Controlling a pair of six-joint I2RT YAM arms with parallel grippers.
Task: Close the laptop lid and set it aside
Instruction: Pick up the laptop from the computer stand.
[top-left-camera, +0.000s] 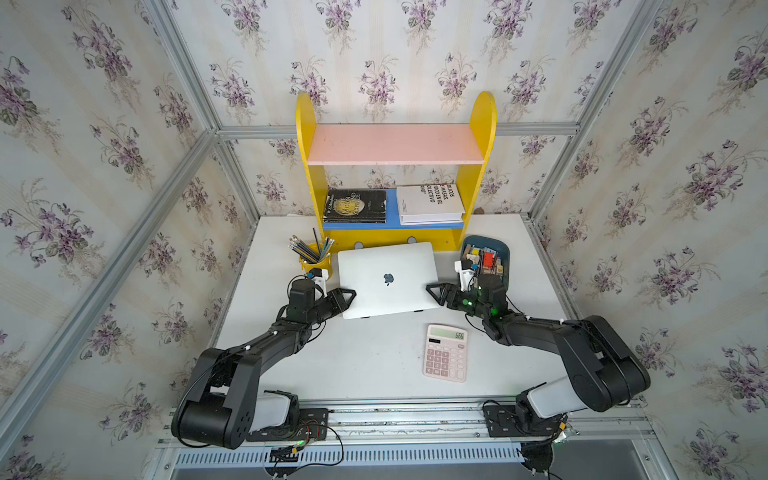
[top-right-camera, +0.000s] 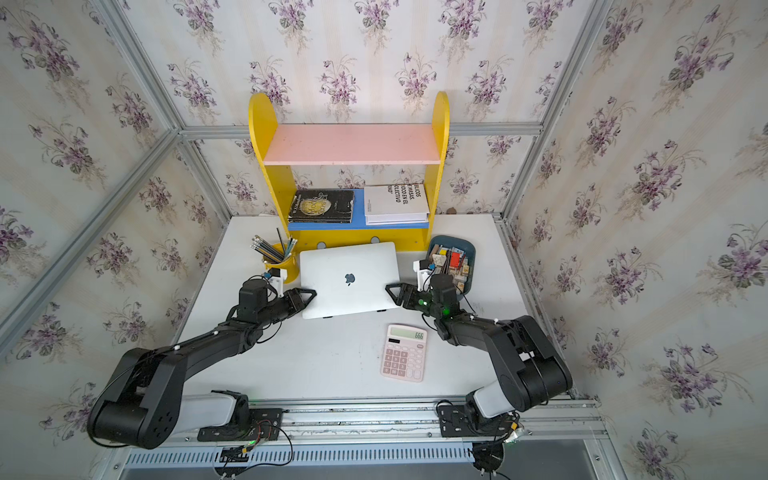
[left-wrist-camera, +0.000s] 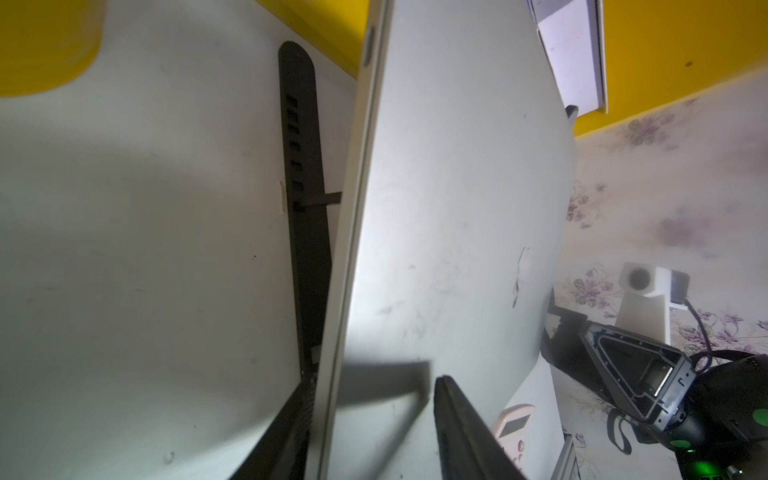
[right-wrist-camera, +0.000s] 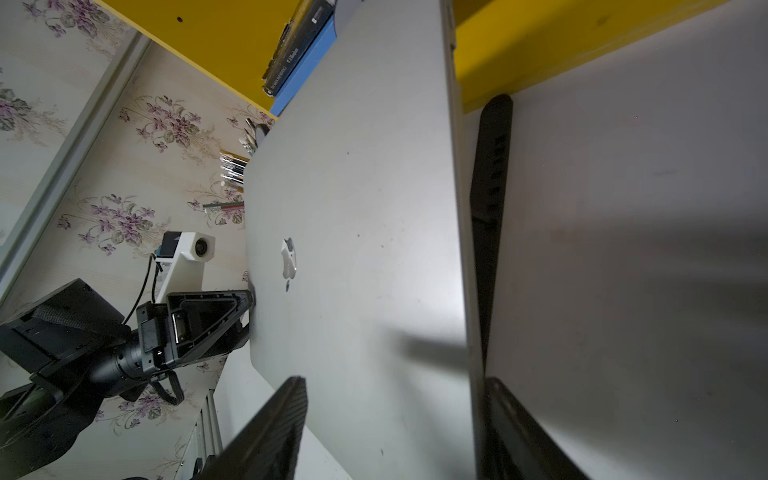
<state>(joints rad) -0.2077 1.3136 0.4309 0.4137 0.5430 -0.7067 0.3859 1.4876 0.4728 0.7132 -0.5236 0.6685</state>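
Pink calculator (top-left-camera: 445, 353), apple-logo laptop lid (top-left-camera: 386, 262)

Your laptop lid (top-left-camera: 388, 282): smooth silver metal, matt, faint smudges; its logo (right-wrist-camera: 289, 262) mirror-glossy; stand (left-wrist-camera: 305, 166) beneath: matt black, slotted; desk (top-left-camera: 374, 357): smooth white, matt, lightly scuffed; shelf (top-left-camera: 484, 124): painted yellow sides, matt pink board; black book (top-left-camera: 354, 206): worn paper cover; calculator (top-left-camera: 445, 353): pink plastic; wallpaper (top-left-camera: 104, 124): floral print, matt; frame rails (top-left-camera: 257, 132): bare dull metal, as you see.

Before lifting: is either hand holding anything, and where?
Right hand straddles a side edge of the laptop, unclamped; left hand straddles the opposite edge, grip unclear.
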